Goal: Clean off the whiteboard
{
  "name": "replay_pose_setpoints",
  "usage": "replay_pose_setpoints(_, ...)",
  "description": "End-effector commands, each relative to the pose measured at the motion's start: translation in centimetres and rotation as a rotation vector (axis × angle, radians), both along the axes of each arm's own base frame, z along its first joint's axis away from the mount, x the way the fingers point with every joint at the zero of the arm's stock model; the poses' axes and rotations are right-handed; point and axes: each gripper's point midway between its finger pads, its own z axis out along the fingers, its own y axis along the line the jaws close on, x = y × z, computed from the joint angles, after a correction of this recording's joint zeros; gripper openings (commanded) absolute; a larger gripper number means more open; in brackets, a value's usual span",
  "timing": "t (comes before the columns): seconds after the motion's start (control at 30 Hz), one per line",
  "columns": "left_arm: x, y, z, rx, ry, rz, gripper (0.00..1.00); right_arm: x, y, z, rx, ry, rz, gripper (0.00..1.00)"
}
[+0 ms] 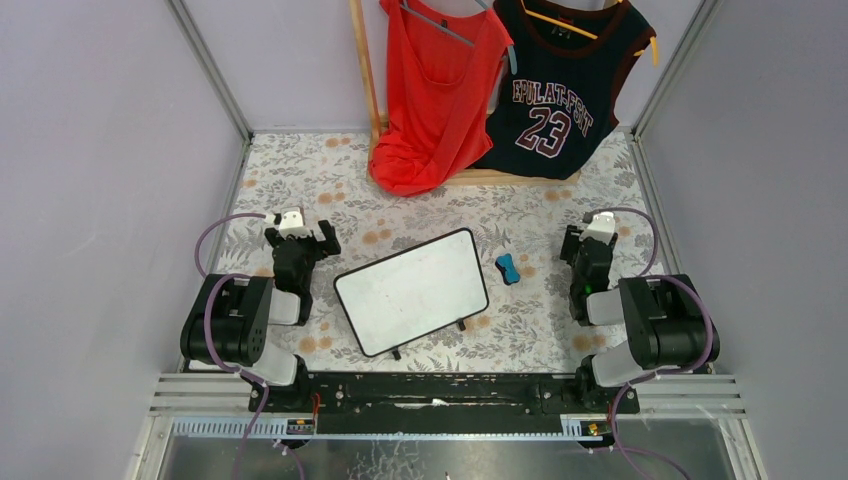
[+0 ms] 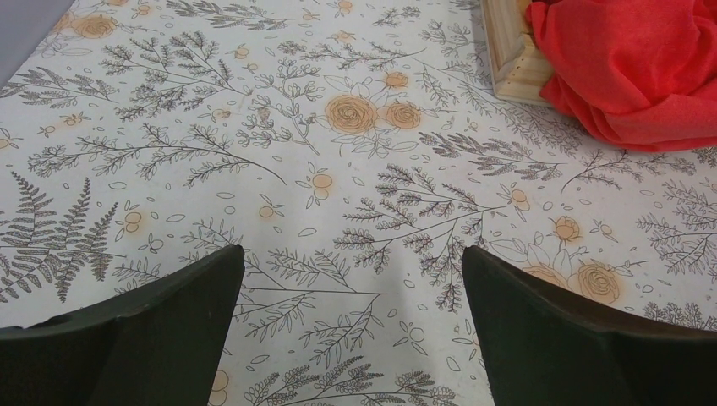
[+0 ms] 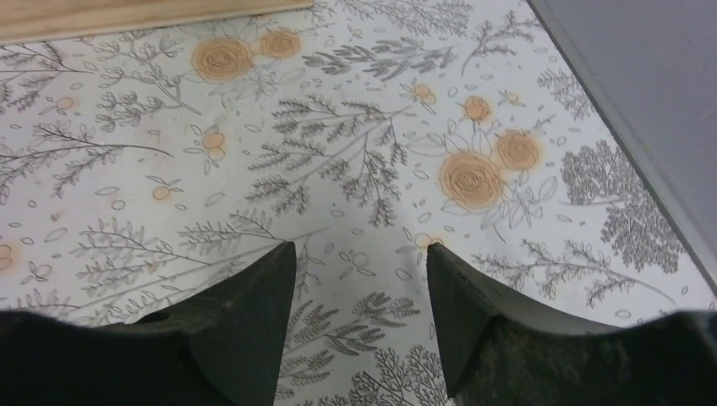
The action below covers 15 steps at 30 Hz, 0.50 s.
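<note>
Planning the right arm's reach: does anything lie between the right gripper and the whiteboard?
Yes. The blue eraser lies between the right gripper and the right edge of the whiteboard, touching neither. Nothing else visible stands there.

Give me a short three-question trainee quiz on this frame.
1. True or false: the whiteboard shows bold red scribbles.
2. The eraser lies: A) on the board, B) on the table to its right, C) in an end effector.
3. What do the left end effector and right end effector hold?
Key: 1 false; 2 B; 3 nothing, both are open.
</note>
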Motion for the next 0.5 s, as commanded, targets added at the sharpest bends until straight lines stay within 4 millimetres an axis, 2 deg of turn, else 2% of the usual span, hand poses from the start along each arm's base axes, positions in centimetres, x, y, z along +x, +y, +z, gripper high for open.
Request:
replay_pose_setpoints(0.0, 0.65, 0.15, 2.06, 0.016, -0.083, 0.011, 1.0, 0.58, 0.23, 2.24, 0.046, -0.15, 0.023, 0.66)
replay_pose_setpoints(0.07, 0.62, 0.17, 2.0, 0.016, -0.081, 0.012, 1.0, 0.55, 0.16, 1.81, 0.04, -0.136, 0.024, 0.66)
replay_pose_setpoints(0.1, 0.65, 0.2, 2.08, 0.016, -0.083, 0.013, 1.0, 0.64, 0.1, 2.61, 0.036, -0.179, 0.021, 0.73)
replay_pose_setpoints(0.13, 0.65, 0.22, 2.09, 0.015, -0.084, 0.014, 1.0, 0.51, -0.05, 2.63, 0.042, -0.177, 0.01, 0.95)
replay_pose_setpoints(0.17, 0.63, 0.22, 2.04, 0.016, -0.082, 0.014, 1.0, 0.46, -0.07, 2.38, 0.043, -0.158, 0.005, 1.0)
replay_pose_setpoints(0.47, 0.63, 0.19, 2.07, 0.016, -0.083, 0.013, 1.0, 0.52, -0.05, 2.42, 0.041, -0.166, 0.008, 0.99)
